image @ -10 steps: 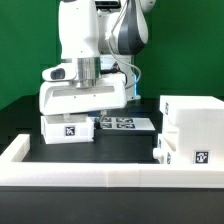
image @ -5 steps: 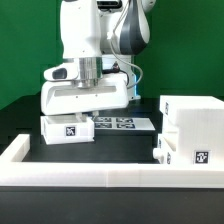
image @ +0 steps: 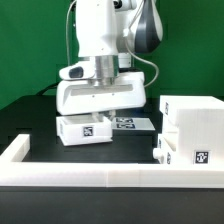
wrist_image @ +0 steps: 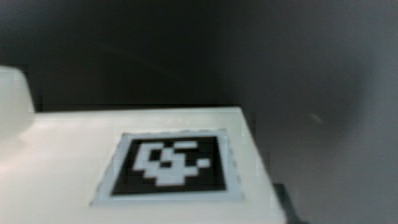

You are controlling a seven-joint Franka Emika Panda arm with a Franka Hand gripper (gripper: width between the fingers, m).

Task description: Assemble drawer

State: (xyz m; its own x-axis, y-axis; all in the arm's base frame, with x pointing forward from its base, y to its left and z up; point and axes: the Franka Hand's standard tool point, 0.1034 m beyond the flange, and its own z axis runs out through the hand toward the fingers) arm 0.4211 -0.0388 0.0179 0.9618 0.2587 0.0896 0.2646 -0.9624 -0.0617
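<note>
- While the gripper (image: 96, 116) hangs low, the small box tray (image: 85, 131) sits on the table directly beneath it, toward the exterior view's left.
- Its fingers are mostly hidden, but they are pinching the tray.
- The wrist view looks closely onto the tray's tagged side.
- The hollow casing (image: 193, 125) stands well apart, at the exterior view's right.

1. The white arm (image: 100, 28) stands in the middle of the exterior view, its last links running straight down.
2. A grey joint (image: 148, 30) bulges at its upper part, toward the exterior view's right.
3. The wrist (image: 105, 68) is vertical, with pale cables looping beside it.
4. The end effector (image: 93, 116) points straight down, its broad white body level.
5. Its short fingers are mostly hidden and are clamped on the box tray (image: 85, 131) directly beneath.
</note>
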